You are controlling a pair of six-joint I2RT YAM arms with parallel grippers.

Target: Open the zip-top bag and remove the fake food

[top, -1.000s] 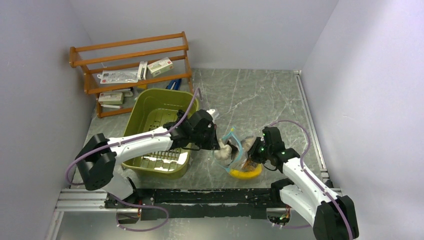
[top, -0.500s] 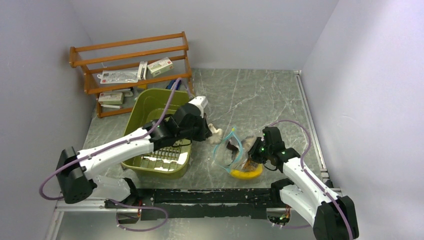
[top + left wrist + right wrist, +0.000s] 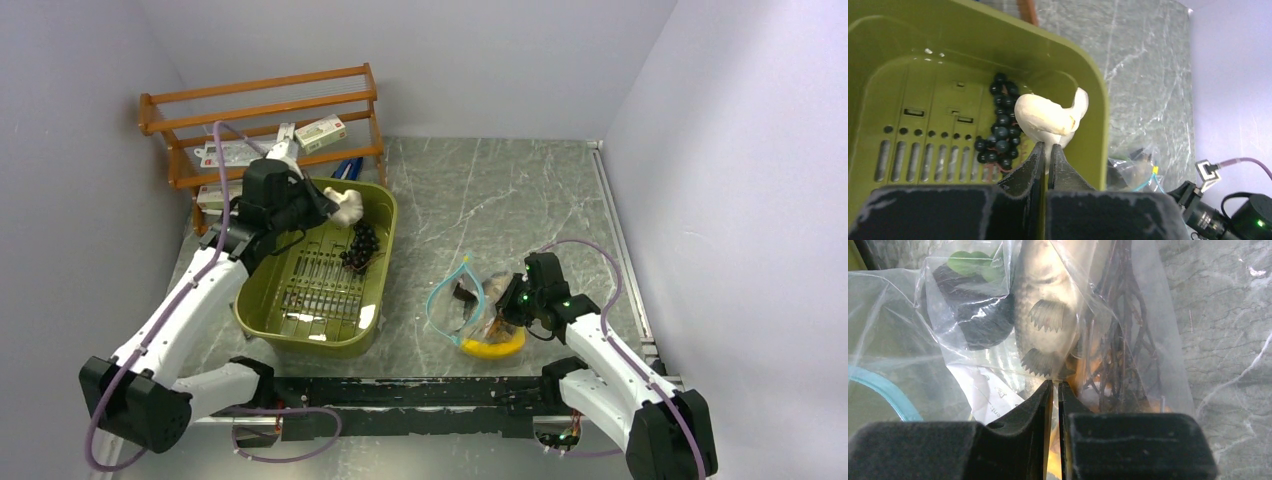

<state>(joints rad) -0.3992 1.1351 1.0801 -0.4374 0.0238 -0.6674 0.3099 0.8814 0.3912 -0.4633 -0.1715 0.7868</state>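
The clear zip-top bag (image 3: pixel 468 305) lies on the table with its blue-teal mouth open; its plastic fills the right wrist view (image 3: pixel 908 315). Inside it show the grey fish (image 3: pixel 1045 305), a dark piece (image 3: pixel 973 315) and the yellow banana (image 3: pixel 490 348). My right gripper (image 3: pixel 1054 387) is shut on the bag's plastic next to the fish and holds it down. My left gripper (image 3: pixel 1047 150) is shut on the white mushroom (image 3: pixel 1048 117) and holds it above the olive-green basket (image 3: pixel 375 195), over its far right corner. The dark purple grapes (image 3: pixel 998 125) lie inside the basket.
A wooden rack (image 3: pixel 260 100) with small boxes and flat packets stands at the back left, just behind the basket. Walls close in on the left, back and right. A black rail (image 3: pixel 400 390) runs along the near edge.
My left arm has lifted the mushroom out of the bag and swung it left and back, from beside the bag's mouth to above the basket. The right arm has not moved.
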